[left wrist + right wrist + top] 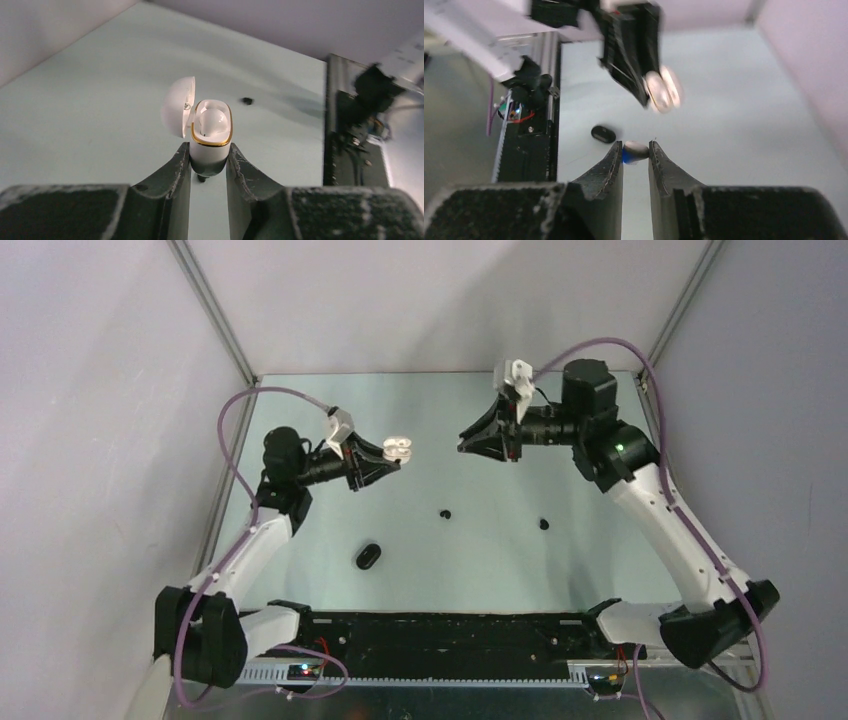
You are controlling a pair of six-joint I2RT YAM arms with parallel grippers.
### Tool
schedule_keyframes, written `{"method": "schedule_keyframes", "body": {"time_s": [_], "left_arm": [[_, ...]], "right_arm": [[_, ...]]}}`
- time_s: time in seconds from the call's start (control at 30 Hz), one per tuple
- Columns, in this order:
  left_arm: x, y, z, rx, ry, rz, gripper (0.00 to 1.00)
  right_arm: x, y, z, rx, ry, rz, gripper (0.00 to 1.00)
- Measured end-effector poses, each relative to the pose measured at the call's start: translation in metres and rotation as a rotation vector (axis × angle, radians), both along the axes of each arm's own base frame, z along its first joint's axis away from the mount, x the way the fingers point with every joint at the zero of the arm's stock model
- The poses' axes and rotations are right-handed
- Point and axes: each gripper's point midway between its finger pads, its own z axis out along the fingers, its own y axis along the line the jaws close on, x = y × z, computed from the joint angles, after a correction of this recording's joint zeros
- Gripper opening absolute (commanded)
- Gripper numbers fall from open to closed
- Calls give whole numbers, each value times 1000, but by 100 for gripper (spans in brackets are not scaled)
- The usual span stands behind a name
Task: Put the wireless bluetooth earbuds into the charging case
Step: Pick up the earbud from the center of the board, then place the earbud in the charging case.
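Note:
My left gripper (pixel 388 456) is shut on the base of a white charging case (pixel 210 150), held above the table with its lid (pixel 178 106) swung open. One white earbud (pixel 212 120) sits inside its gold-rimmed well. My right gripper (pixel 467 444) hovers just right of the case, shut on a second white earbud (pixel 636 149) pinched at the fingertips, with a blue glint on it. In the right wrist view the white case (pixel 663 90) appears blurred ahead of that gripper. Two black earbuds (pixel 446 512) (pixel 544 524) lie on the table.
A closed black case (pixel 368 556) rests on the table at front left, also seen in the right wrist view (pixel 603 134). The arm bases and a black rail (pixel 450 635) run along the near edge. Grey walls enclose the table on three sides.

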Motion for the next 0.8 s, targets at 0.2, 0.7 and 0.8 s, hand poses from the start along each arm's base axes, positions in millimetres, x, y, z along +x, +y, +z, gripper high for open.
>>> {"method": "schedule_keyframes", "body": {"time_s": [0.2,0.7,0.8], "left_arm": [[-25,-27,32,-16,-124,-296,0],[-65,-34,19,-20,-142,-603,0],[-69,-36,19,-21,-149,-624,0]], "right_arm": [[-42,12,35,100,-392,329,11],[-79,43,1,86,-788,733,9],[-83,45,-8,80,-796,774,8]]}}
